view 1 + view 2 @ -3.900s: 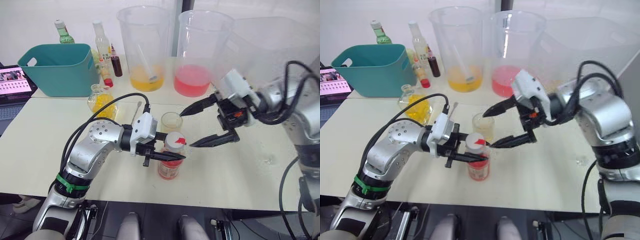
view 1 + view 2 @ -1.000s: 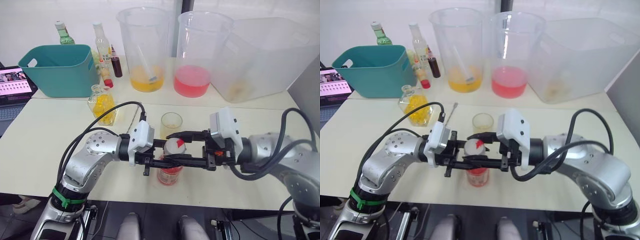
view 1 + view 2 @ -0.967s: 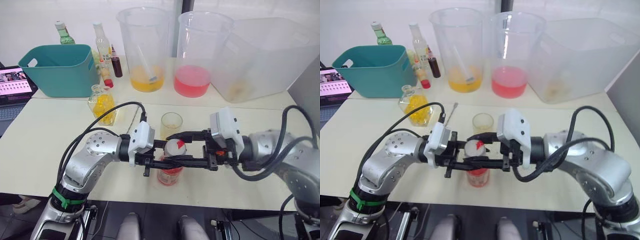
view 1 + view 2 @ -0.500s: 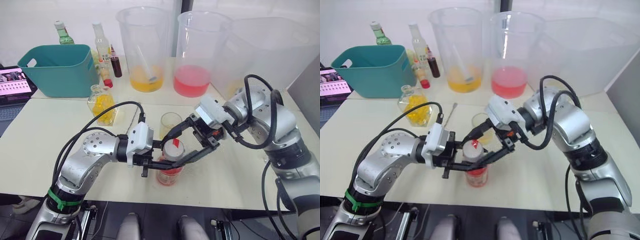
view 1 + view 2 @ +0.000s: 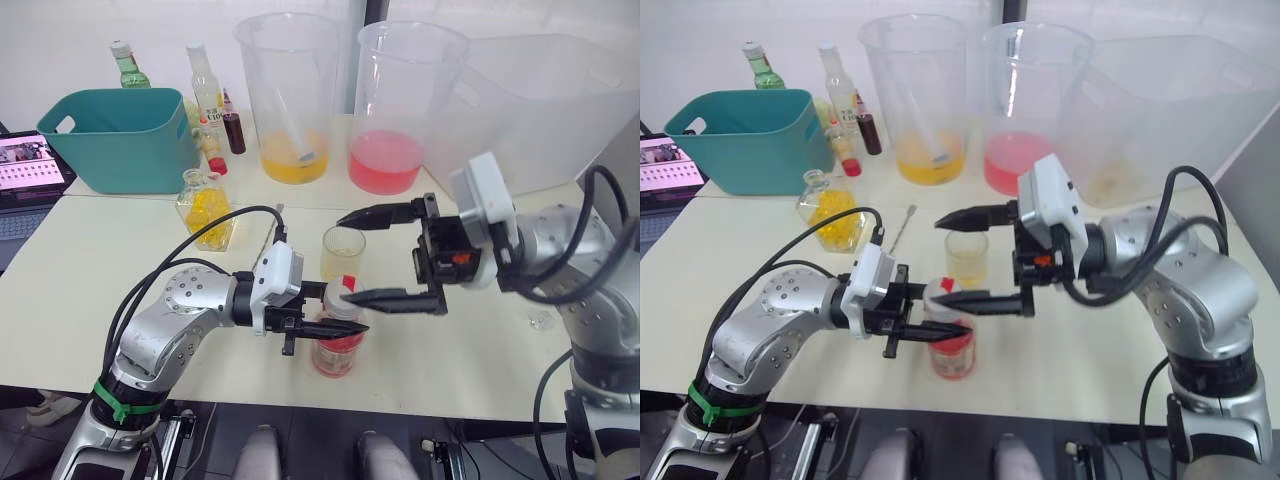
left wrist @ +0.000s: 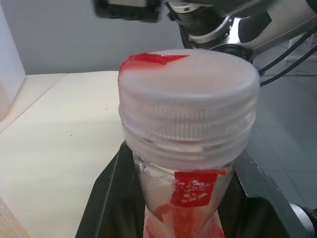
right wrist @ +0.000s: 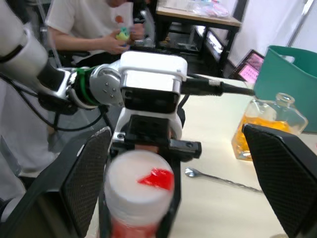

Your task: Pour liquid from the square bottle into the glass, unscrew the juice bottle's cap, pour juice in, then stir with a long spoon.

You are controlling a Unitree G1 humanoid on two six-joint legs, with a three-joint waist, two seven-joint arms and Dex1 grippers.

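Left eye view: the juice bottle (image 5: 337, 345) stands upright on the counter (image 5: 90, 300) near its front edge. The left tool (image 5: 330, 309) is clenched on the bottle's neck just under the cap (image 5: 340, 297). The right tool (image 5: 362, 257) is released, fingers spread wide: one finger lies level beside the cap, the other above the glass (image 5: 342, 252). The glass stands just behind the juice bottle and holds a little yellow liquid. The square bottle (image 5: 205, 208) stands well to the robot's left of the glass, in front of a teal tub (image 5: 120, 140). Two big jugs, one with yellow liquid (image 5: 290, 95), one with pink (image 5: 395, 105), stand at the back.

Right eye view: the long spoon (image 5: 902, 229) lies on the counter between square bottle and glass.

Left wrist view: the white cap with its red mark sits screwed on the bottle; black fingers (image 6: 106, 198) flank the neck on both sides.

Right wrist view: the cap sits between this tool's two spread fingers (image 7: 86, 173), touching neither. The spoon and square bottle lie beyond. A person in a white shirt (image 7: 86, 22) sits in the background.
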